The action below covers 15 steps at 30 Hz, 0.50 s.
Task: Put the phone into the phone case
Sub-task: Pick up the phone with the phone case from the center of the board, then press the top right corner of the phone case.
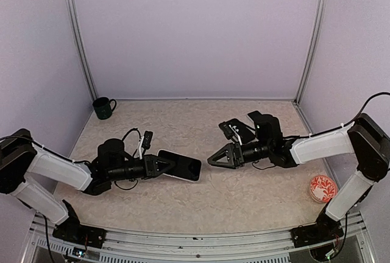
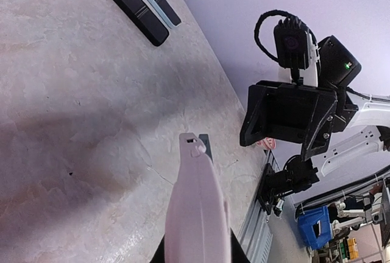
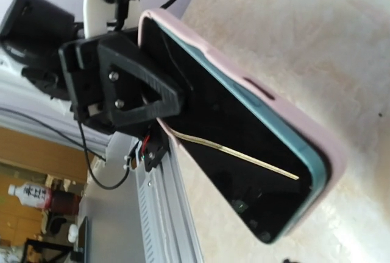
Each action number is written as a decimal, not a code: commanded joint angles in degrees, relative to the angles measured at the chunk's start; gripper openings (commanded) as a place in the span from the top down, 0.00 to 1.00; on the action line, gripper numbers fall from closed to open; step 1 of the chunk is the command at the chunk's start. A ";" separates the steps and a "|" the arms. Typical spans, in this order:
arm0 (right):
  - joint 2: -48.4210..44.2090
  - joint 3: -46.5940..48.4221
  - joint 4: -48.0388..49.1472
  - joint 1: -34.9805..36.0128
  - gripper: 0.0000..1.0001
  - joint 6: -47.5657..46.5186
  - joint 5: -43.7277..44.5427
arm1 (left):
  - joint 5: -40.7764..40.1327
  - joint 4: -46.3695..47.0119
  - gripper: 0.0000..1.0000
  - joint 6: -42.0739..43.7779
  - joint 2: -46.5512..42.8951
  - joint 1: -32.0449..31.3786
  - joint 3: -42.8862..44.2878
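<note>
- Sitting inside the pink case (image 3: 304,126), the phone (image 3: 231,153) shows a dark screen.
- Left pincer (image 1: 169,165) grips the case's end.
- Right pincer (image 1: 213,159) gapes, empty.

Pink phone case (image 3: 304,131) (black phone (image 3: 231,165))

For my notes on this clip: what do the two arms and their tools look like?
Both arms are alike. The left arm and right arm have white shells between black joints. The left tool and right tool are black, with triangular, open-framed fingers fixed by small screws. Thin black cables loop beside each wrist.
</note>
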 commanded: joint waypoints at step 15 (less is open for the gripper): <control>-2.19 -4.91 15.74 0.08 0.42 -5.39 -13.97 | 5.42 5.43 1.00 7.09 -15.89 -3.99 -2.00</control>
